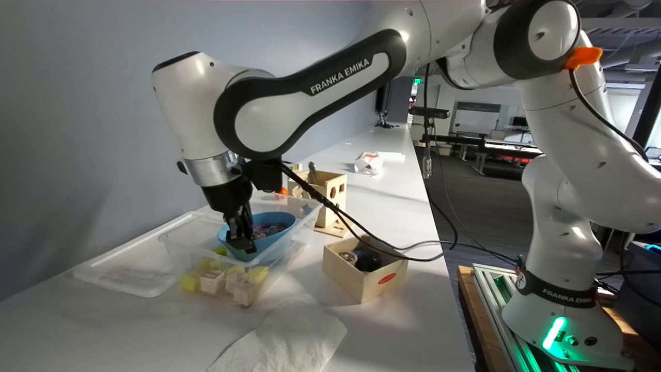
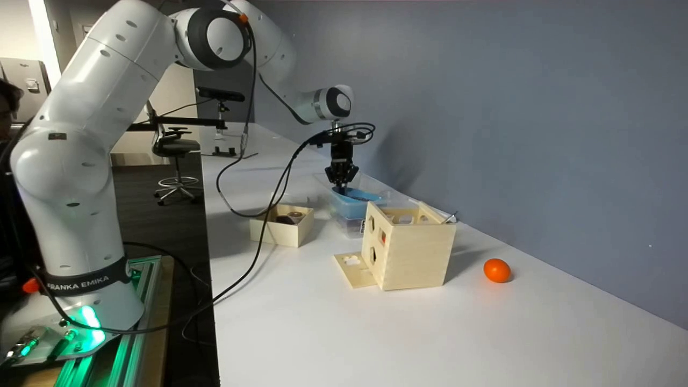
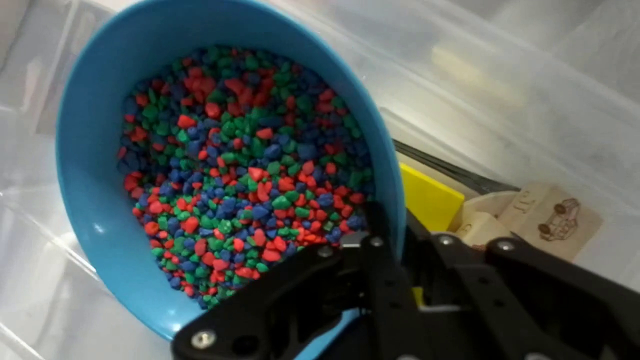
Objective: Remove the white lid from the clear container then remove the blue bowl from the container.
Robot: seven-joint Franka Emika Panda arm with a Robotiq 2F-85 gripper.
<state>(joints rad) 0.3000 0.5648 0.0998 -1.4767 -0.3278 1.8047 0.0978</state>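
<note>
End effector (image 3: 397, 220) was clamped on blue bowl (image 3: 92, 175) by the rim, inside clear container (image 1: 305, 221); lid (image 1: 129, 258) lay beside it.

Office-type lab: 1 robot arm (image 1: 439, 31), long white counter (image 2: 376, 333), desks (image 1: 508, 148), swivel chair (image 2: 178, 146), exposed ceiling ducts (image 1: 631, 52).

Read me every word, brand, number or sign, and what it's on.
"FRANKA EMIKA": forearm stripe.
"FRANKA EMIKA": base band, edge letters partly hidden.
Too small or blurred to read:
red oval on low wooden box
lettering on car-printed block
mark on clear container
red marking on white packet
green background sign.
</note>
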